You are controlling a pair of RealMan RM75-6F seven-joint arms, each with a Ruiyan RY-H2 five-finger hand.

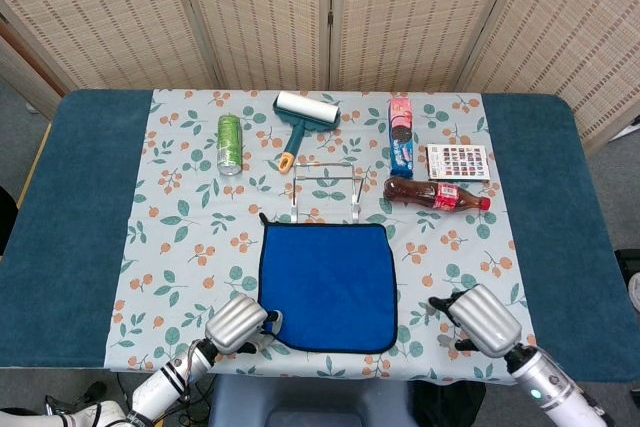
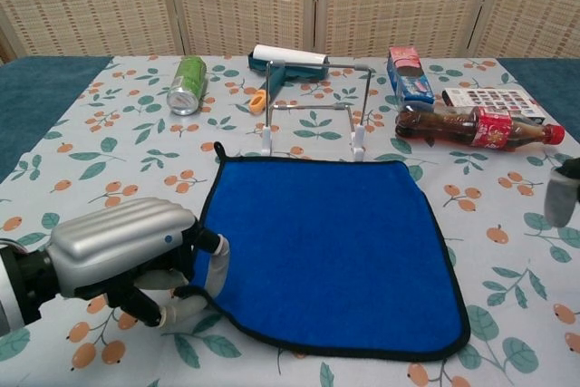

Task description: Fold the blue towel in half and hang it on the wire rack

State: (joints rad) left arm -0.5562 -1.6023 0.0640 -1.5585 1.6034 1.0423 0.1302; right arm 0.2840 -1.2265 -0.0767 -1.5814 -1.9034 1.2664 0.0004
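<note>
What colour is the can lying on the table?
Green can, clearest in the head view.
</note>
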